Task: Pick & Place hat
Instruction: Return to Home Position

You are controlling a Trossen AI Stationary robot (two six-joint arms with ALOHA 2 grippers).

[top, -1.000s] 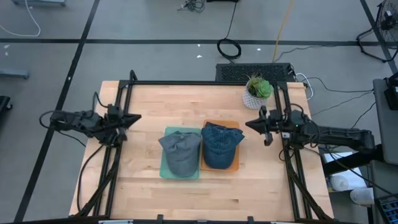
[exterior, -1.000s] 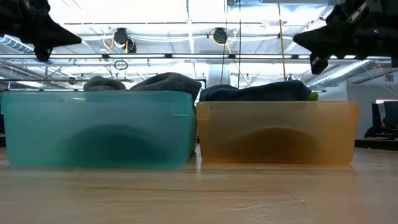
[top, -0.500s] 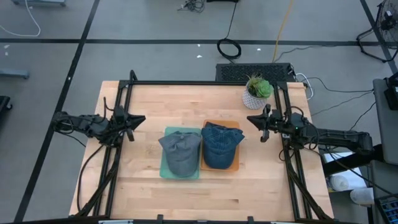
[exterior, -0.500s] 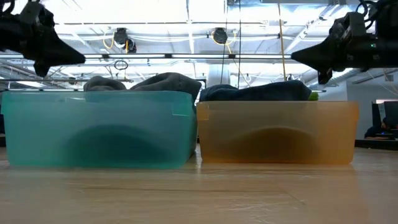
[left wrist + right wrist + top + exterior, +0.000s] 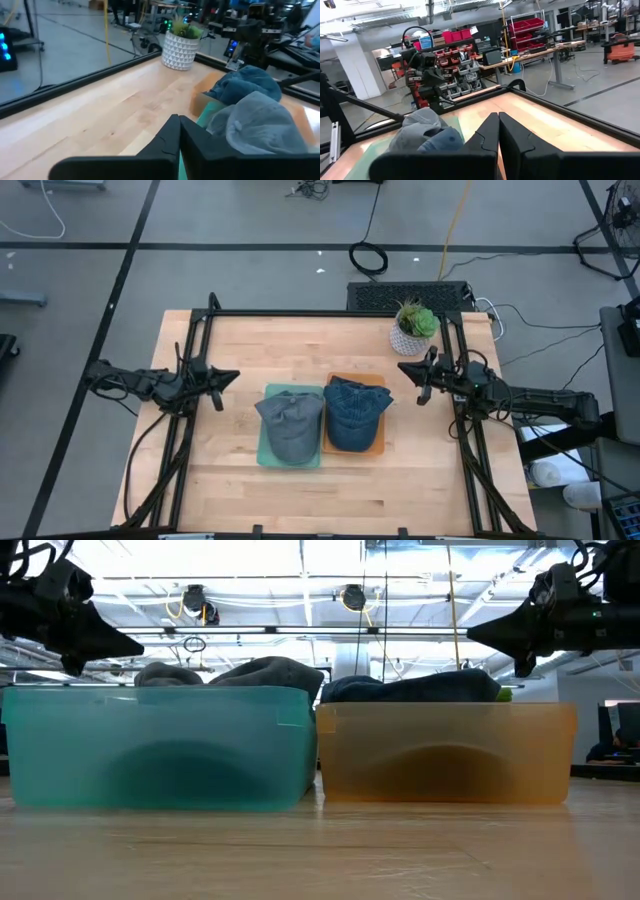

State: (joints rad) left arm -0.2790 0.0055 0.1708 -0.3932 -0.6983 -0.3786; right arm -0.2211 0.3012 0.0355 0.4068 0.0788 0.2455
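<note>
A grey cap point(image 5: 291, 423) lies in a teal bin point(image 5: 265, 456), and a dark blue cap point(image 5: 354, 411) lies in an orange bin point(image 5: 378, 448) beside it, at the table's middle. In the low view the teal bin point(image 5: 160, 745) and orange bin point(image 5: 445, 752) stand side by side, with the caps' crowns above the rims. My left gripper point(image 5: 236, 378) hovers shut to the left of the teal bin, pointing right. My right gripper point(image 5: 401, 366) hovers shut to the right of the orange bin, pointing left. Neither touches a cap.
A potted plant in a white pot point(image 5: 412, 328) stands at the far right of the table, close behind my right gripper. A black frame point(image 5: 300, 313) runs along the far edge and both sides. Bare wood lies near the bins' front.
My left gripper has moved toward the table's right, closer to the teal bin, and dropped a little. My right gripper has shifted slightly toward the far edge and turned to a level pose, still shut. The caps and bins have stayed put.
</note>
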